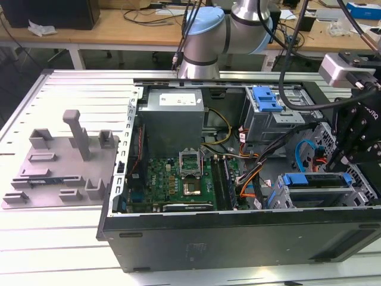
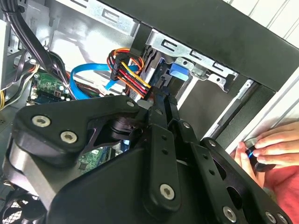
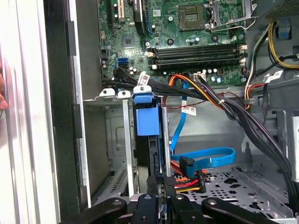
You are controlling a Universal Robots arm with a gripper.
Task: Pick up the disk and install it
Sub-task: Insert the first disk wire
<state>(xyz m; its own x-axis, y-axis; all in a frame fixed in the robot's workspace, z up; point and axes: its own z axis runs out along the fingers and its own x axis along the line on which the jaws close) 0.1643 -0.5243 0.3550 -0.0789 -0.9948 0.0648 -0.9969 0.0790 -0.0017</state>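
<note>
The tool (image 3: 161, 184) is clamped on the disk's (image 3: 150, 140) near edge. Its long axis runs straight ahead into the drive cage (image 3: 112, 140).

The open computer case (image 1: 238, 238) lies on its side on the table (image 1: 53, 250), and the holder block (image 1: 59, 161) sits just beside it, toward the exterior view's left. Inside the case, the motherboard (image 1: 178, 179) lies in front of the power supply (image 1: 172, 116). The drive cage (image 1: 324, 190) sits at the exterior view's right end, with the disk (image 3: 145, 116) standing in it. The end effector (image 3: 161, 186) hangs over that cage. A person's hands hold a small dark object out past the case.
</note>
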